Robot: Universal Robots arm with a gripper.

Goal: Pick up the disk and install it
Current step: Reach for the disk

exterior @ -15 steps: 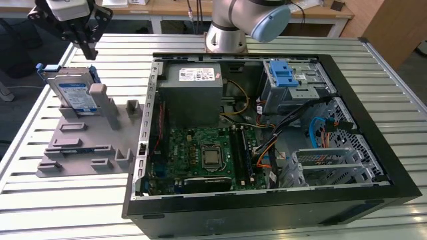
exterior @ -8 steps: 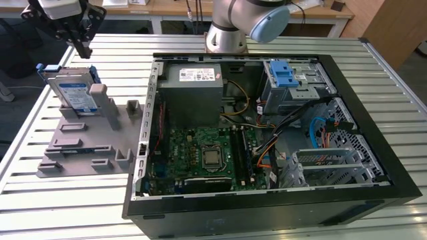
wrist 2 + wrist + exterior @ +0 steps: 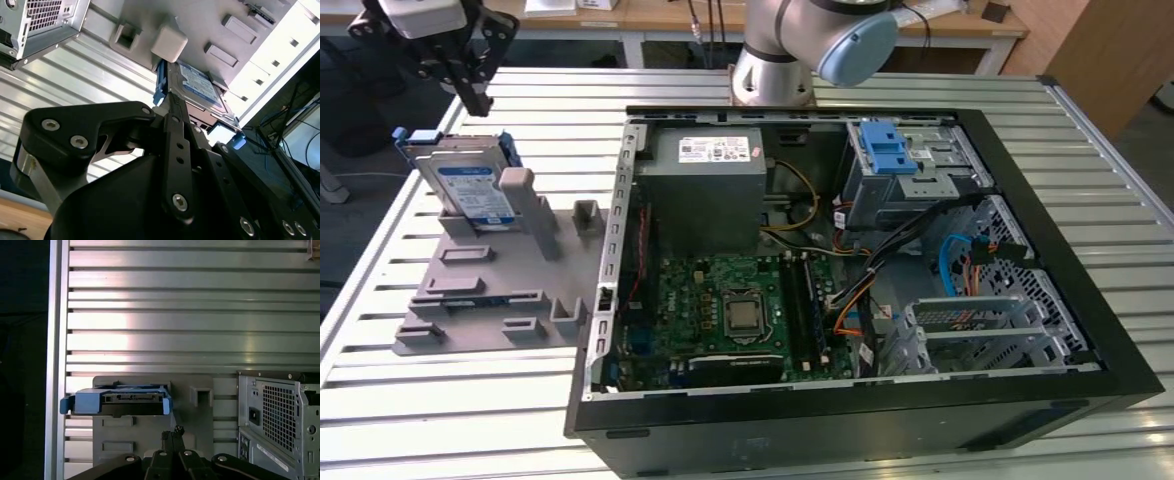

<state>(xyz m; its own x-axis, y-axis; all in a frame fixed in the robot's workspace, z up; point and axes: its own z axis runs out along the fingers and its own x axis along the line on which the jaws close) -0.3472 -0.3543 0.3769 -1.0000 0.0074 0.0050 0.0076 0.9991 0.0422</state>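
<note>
A slatted, silvery aluminium surface (image 3: 454, 420) carries a black desktop computer case (image 3: 854, 440) lying on its side with its green circuit board exposed. At the exterior view's left of the case is a flat grey plastic holder plate (image 3: 480, 300). Beyond the surface stand light wooden benches (image 3: 654, 15), and dark floor shows past the surface's edge.

The flat rectangular silver-metal disk (image 3: 470, 185), with a blue-and-white label and blue plastic side rails, stands on edge in a slot at the far end of the grey plate. The arm's black hand (image 3: 479, 103) hangs just above the disk's top edge, apart from it. In the first wrist view the fingertips (image 3: 172, 432) are clenched together and grasp nothing.
</note>
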